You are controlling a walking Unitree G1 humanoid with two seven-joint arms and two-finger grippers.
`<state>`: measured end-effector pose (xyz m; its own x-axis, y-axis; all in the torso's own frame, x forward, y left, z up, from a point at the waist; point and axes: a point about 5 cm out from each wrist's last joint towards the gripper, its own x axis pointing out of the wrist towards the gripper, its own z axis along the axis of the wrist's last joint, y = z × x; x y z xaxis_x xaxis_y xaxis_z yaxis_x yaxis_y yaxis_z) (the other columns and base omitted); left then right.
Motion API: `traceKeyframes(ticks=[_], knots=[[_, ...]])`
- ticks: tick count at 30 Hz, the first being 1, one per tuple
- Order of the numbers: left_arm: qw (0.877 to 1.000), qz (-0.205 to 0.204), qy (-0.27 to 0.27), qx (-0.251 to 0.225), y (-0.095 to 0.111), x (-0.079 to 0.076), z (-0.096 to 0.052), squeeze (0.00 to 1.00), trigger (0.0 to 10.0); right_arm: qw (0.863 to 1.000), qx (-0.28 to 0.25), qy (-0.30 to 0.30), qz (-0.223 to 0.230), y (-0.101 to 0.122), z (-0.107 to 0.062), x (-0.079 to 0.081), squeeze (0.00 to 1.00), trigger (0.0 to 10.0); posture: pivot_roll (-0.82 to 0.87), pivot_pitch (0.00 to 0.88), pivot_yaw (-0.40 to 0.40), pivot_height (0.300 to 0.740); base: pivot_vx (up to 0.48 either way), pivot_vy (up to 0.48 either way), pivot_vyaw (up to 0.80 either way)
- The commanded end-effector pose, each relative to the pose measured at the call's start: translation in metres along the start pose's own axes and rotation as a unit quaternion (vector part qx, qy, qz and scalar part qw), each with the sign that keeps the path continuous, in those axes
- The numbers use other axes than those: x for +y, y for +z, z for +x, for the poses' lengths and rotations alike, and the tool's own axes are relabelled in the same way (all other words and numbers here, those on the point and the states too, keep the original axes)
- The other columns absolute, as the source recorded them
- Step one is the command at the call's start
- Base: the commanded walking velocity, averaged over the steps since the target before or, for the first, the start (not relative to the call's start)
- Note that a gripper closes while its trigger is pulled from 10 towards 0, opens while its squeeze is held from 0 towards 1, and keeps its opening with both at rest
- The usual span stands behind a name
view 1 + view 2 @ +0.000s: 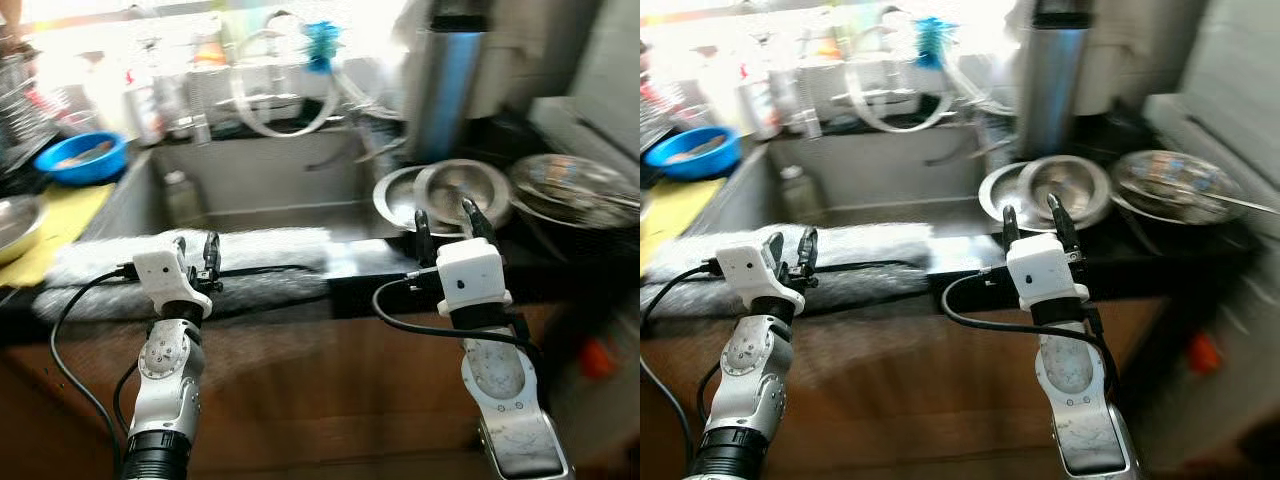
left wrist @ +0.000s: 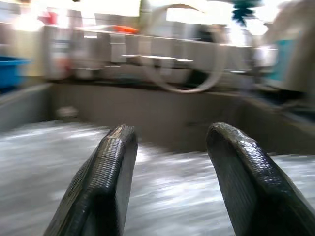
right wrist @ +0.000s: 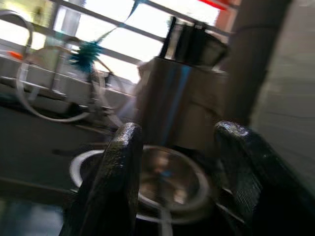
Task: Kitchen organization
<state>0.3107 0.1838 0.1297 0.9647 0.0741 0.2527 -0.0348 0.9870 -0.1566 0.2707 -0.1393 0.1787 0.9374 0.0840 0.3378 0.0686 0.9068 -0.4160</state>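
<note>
Steel bowls (image 1: 462, 190) sit on dark counter (image 1: 560, 245) beside sink (image 1: 250, 185); both tools' fingers apart

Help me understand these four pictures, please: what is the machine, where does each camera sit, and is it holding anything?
It is a humanoid robot with two silver arms, each ending in a two-fingered black tool. The two wide pictures come from a stereo camera on its head, looking down at a kitchen counter. The other two come from cameras on the wrists, looking along the fingers. The left tool hovers open over a grey mat in front of the sink. The right tool is open too, pointing at stacked steel bowls beside a tall steel container. A blue bowl sits left of the sink. Nothing is held.
</note>
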Motion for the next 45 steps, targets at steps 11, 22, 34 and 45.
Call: traceKeyframes(ticks=[11, 22, 34, 45], knots=[[1.000, 0.003, 0.004, -0.014, 0.0064, -0.0004, 0.0033, 0.00, 10.0, 1.000, -0.013, 0.008, 0.004, 0.0043, 0.0052, 0.0020, 0.00, 10.0, -0.13, 0.000, 0.094, 0.740, 0.000, 0.000, -0.51], [1.000, -0.001, 0.007, -0.021, 0.0108, -0.0012, 0.0079, 0.00, 10.0, 1.000, -0.015, 0.014, 0.004, 0.0039, 0.0035, 0.0034, 0.00, 10.0, -0.13, 0.000, 0.092, 0.740, 0.000, 0.000, 0.00], [1.000, -0.005, 0.000, -0.016, 0.0106, -0.0042, 0.0108, 0.00, 10.0, 1.000, 0.001, 0.011, 0.023, 0.0000, 0.0037, 0.0050, 0.00, 10.0, -0.13, 0.000, 0.096, 0.740, 0.000, 0.086, -0.18], [1.000, -0.003, -0.005, -0.015, 0.0112, -0.0049, 0.0115, 0.00, 10.0, 1.000, -0.011, 0.015, 0.020, 0.0023, 0.0034, 0.0086, 0.00, 10.0, -0.12, 0.000, 0.104, 0.740, 0.000, 0.343, -0.07]])
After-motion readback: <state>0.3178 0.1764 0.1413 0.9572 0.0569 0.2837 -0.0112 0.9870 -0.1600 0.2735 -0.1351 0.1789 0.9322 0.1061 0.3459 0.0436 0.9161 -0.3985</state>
